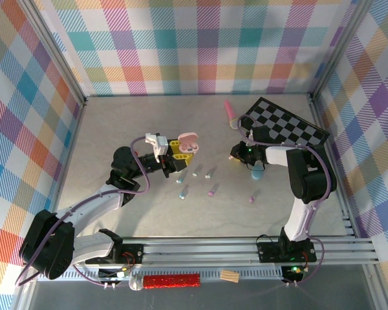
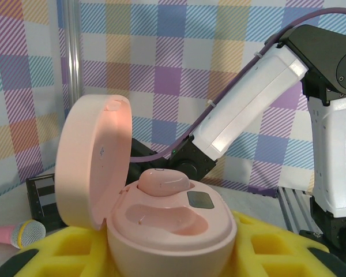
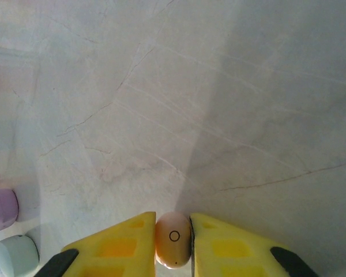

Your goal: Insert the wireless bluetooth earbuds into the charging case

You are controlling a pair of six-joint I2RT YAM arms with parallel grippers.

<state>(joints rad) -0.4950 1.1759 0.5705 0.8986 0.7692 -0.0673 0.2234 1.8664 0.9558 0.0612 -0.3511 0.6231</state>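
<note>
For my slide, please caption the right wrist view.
Right end effector pinching a pink earbud, grey table behind.

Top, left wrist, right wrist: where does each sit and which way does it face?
Top: above and behind the bases, looking down on the table; left arm and right arm show.
Left wrist: raised, looking level past the left fingers at the open case they clamp; right arm behind.
Right wrist: looking down at the table past the right fingers, shut on a pink bud.
Shared: top and left wrist both show case and right arm.

Smooth plastic charging case [image 2: 173, 234] and earbud [image 3: 173, 239], matt yellow foam claw pads [image 3: 118, 245], marbled tabletop [image 3: 230, 104]
</note>
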